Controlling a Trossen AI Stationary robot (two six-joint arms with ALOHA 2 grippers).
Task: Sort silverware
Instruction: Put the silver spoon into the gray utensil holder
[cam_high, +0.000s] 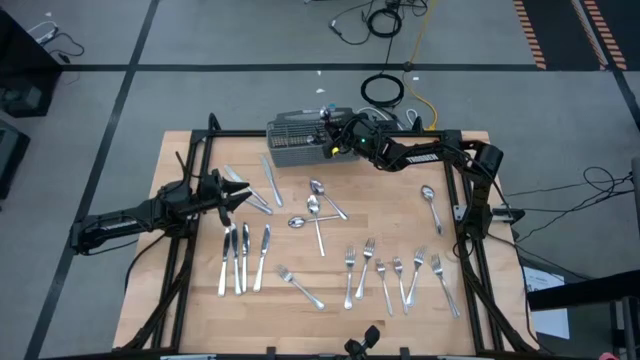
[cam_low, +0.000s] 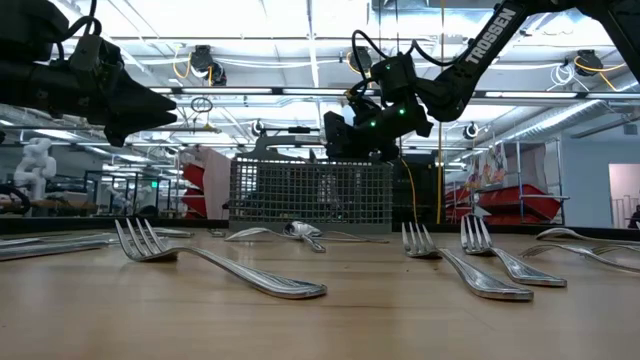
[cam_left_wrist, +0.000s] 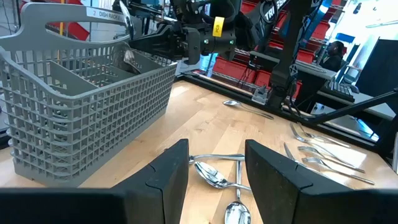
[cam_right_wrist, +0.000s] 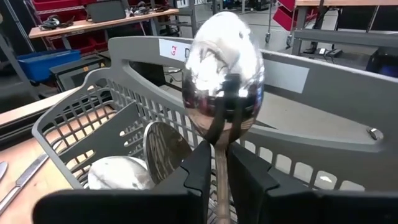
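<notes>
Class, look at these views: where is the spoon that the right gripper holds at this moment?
The spoon is clamped in the right gripper, bowl up, over the grey basket at the table's far edge.

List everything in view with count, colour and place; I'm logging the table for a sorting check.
forks: about seven, silver, table's near right part.
knives: four, silver, near left; more by the left gripper.
spoons: about four, silver, table centre; one lies apart at right.
held spoon: one, silver, over the basket.
basket: one, grey, far edge, two spoons inside.
table: one, light wood.
left gripper: open, above left side.
right gripper: shut on held spoon.
</notes>
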